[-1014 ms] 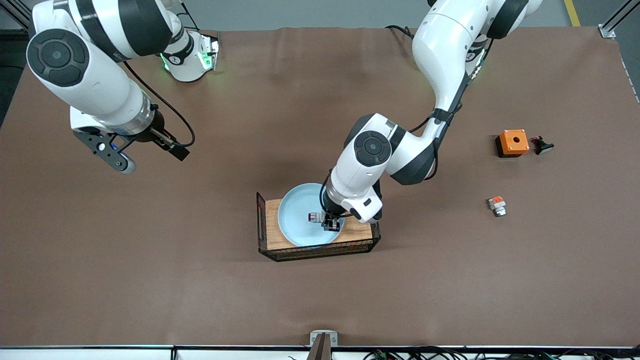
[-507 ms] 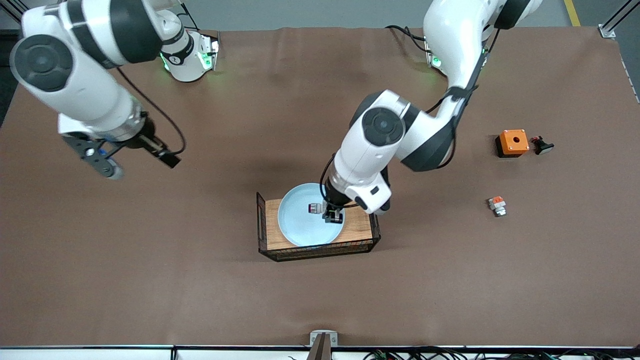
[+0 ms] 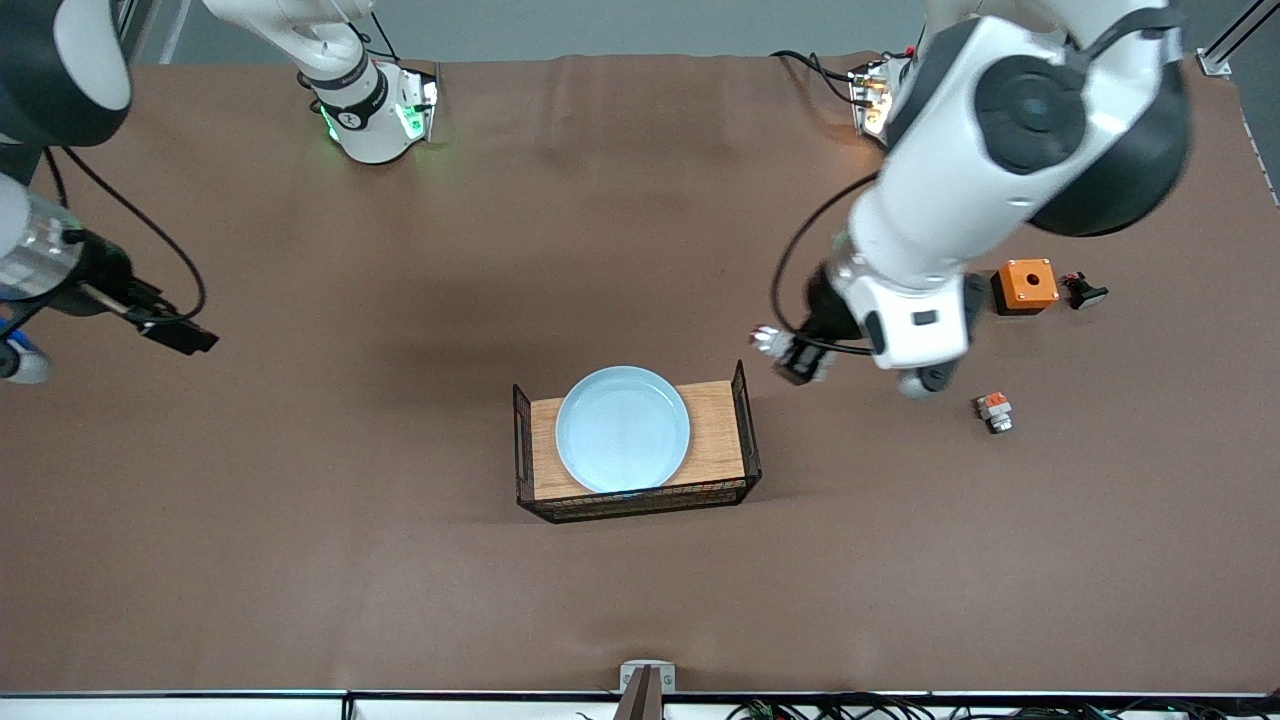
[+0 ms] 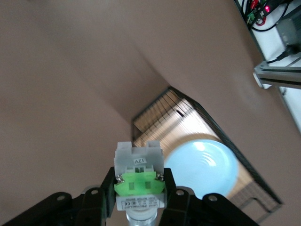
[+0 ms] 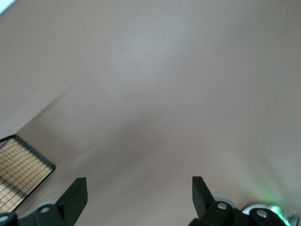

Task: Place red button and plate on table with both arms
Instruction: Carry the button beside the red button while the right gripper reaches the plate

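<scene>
Left gripper (image 3: pixel 790 358), jaws clamped on the red button (image 4: pixel 139 181) over bare table (image 3: pixel 900 560) beside the plate (image 3: pixel 622 428), should descend gently before releasing, while the right gripper (image 5: pixel 136 195) waits wide open, empty.

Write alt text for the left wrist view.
The left gripper is shut on the red button, a small white part with a green block, held in the air over the brown table. Below it, a pale blue plate lies on a wooden board with black wire sides.
</scene>
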`<state>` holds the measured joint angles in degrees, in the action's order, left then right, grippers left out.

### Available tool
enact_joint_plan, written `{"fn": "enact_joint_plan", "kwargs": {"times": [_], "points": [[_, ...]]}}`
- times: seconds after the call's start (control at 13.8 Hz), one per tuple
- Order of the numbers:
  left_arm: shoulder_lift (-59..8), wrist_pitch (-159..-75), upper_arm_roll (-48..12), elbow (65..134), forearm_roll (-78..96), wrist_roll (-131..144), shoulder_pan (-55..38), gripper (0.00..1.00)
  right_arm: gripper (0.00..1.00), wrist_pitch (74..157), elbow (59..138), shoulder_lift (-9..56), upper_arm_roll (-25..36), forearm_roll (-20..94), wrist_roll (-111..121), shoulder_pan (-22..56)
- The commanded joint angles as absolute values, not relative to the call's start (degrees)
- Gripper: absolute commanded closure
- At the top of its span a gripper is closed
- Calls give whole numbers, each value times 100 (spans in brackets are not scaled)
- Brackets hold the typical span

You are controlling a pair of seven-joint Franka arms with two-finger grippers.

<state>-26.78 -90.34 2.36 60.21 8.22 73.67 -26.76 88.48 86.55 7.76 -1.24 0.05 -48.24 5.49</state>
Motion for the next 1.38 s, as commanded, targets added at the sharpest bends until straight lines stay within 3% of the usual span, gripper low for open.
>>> {"fn": "enact_joint_plan", "kwargs": {"times": [0.0, 0.29, 0.43, 0.65, 0.8, 1.01, 1.3], "points": [[-2540, -8781, 211, 6468, 275, 5823, -2321, 100, 2, 8763, 8596, 939, -176, -79, -6814, 1561], [-2531, -8885, 193, 7082, 237, 3670, -1636, 100, 2, 9735, 8569, 1440, -167, -88, -9249, 2679], [-2418, -9331, 185, 7739, 237, 2799, -1364, 100, 2, 10211, 8552, 1835, -167, -123, -10384, 3066], [-1882, -11059, 185, 9662, 237, 1770, -1082, 100, 2, 10756, 8412, 2319, -158, -158, -11493, 3339], [-1836, -12133, 176, 10543, 237, 1268, -898, 100, 2, 10828, 8114, 2635, -158, -211, -11864, 3357], [-2082, -12892, 184, 11021, 246, 609, -809, 100, 2, 10837, 7718, 3013, -158, -229, -12216, 3410], [-2670, -13174, 167, 11004, 264, 106, -580, 100, 2, 11099, 7523, 3418, -141, -246, -12304, 3621]]}}
